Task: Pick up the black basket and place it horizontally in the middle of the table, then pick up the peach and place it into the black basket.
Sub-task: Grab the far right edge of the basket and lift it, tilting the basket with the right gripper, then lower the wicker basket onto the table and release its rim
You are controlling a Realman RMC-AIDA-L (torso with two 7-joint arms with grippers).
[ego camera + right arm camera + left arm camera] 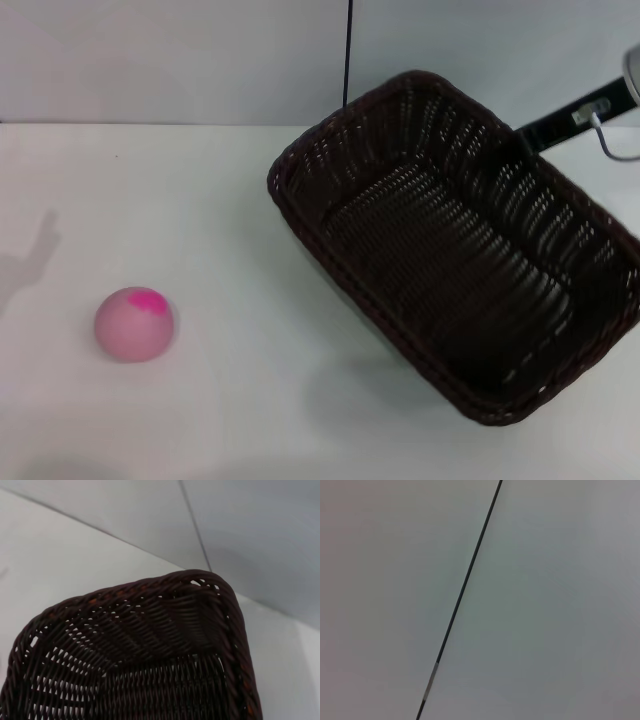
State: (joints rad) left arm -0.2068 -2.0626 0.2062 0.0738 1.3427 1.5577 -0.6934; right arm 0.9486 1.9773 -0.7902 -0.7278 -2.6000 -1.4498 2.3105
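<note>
The black basket [450,250] is on the right side of the white table [230,420]. It is tilted and skewed, with a shadow under it. My right gripper [528,132] reaches in from the upper right and grips the basket's far rim. The right wrist view shows a rounded corner of the basket [150,645] close up over the table [60,555]. The peach [134,323], pale pink with a magenta patch on top, sits on the table at the left, well apart from the basket. My left gripper is out of view.
A grey wall with a thin dark vertical seam [348,50] stands behind the table. The left wrist view shows only that wall and the seam [462,592]. An arm's shadow [30,262] falls on the table's left edge.
</note>
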